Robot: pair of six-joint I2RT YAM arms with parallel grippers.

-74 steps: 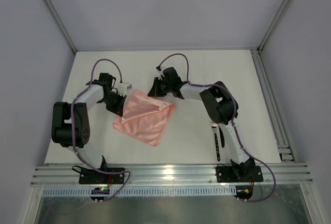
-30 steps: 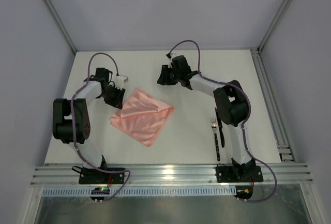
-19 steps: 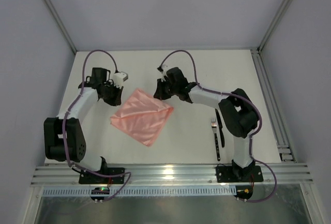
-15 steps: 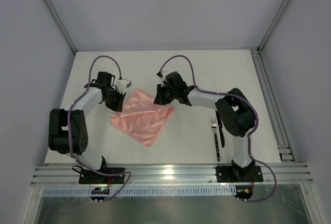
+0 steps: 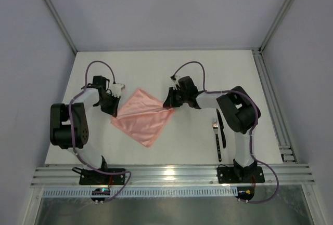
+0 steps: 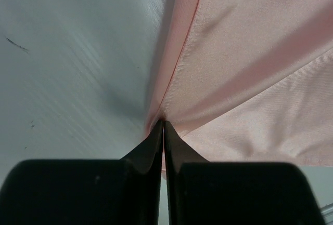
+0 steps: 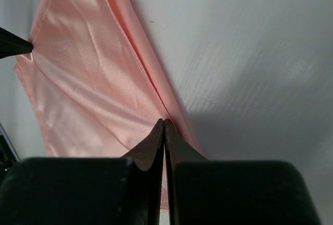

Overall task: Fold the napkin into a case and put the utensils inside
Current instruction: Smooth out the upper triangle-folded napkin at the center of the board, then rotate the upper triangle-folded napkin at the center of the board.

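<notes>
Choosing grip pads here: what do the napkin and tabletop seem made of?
The napkin looks like thin woven cloth, satin-like: salmon pink, soft sheen, fine weave, a stitched hem, soft creases. The tabletop seems a hard white board, laminate or painted, I cannot tell which: matt, faint streaks, a few dark specks.

Soft, even overhead light; white table [image 5: 208, 74] bright. Glare spots on metal rail [image 5: 169, 172] at near edge. Wrist views: left pincer [image 6: 163, 131] blurred up close, cloth [image 6: 250, 53] sheeny, soft grey shadow beside it.
</notes>
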